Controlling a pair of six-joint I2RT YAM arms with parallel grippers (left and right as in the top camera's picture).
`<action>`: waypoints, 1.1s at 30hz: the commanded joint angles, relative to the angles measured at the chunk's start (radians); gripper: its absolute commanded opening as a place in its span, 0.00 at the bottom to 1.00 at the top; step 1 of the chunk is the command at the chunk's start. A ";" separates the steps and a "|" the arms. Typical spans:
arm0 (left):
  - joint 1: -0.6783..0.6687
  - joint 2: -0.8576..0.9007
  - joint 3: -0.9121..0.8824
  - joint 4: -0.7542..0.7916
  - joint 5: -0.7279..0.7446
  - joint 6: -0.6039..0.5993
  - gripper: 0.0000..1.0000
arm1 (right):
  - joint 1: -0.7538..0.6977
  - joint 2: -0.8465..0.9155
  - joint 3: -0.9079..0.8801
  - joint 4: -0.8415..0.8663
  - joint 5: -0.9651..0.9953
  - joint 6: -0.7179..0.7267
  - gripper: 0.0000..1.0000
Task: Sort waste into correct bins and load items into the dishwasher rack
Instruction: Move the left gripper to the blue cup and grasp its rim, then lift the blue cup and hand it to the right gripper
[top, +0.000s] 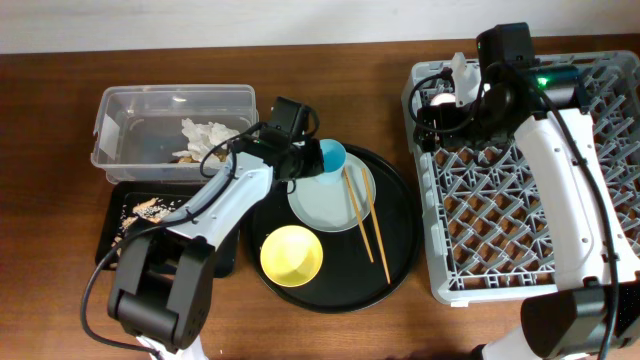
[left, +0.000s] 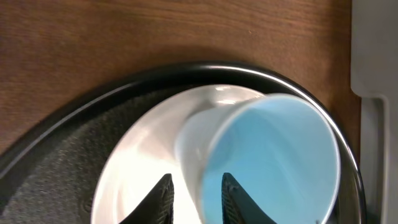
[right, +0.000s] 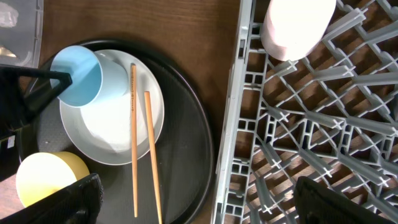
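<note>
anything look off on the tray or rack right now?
The light-blue cup is upright at the pale plate's edge, with the left fingers straddling its wall. The chopsticks lie loose across the plate, roughly parallel. Nothing looks spilled or broken.

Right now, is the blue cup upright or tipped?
Upright: blue cup stands on the plate, mouth facing up.

- You'll find the light-blue cup (top: 331, 155) upright at the edge of the pale plate (top: 320, 203), with the chopsticks (top: 357, 212) lying across it.
- The yellow bowl (top: 291, 254) sits upright just beside the plate.
- The pink cup (right: 297, 25) rests in a corner of the grey rack (top: 480, 230).
- The white napkin (top: 208, 135) lies in the clear tub (top: 120, 110).
- The food scraps (top: 150, 208) are on the black tray (top: 112, 245).
</note>
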 joint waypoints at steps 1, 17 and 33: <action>-0.008 0.010 0.017 -0.013 -0.028 -0.005 0.20 | -0.003 0.007 0.008 0.000 -0.009 0.004 0.99; -0.007 -0.037 0.093 -0.081 -0.034 0.003 0.01 | -0.003 0.007 0.008 0.000 -0.009 0.004 0.98; -0.006 -0.360 0.122 -0.301 0.211 0.085 0.00 | -0.003 0.007 0.008 0.000 -0.009 0.004 0.99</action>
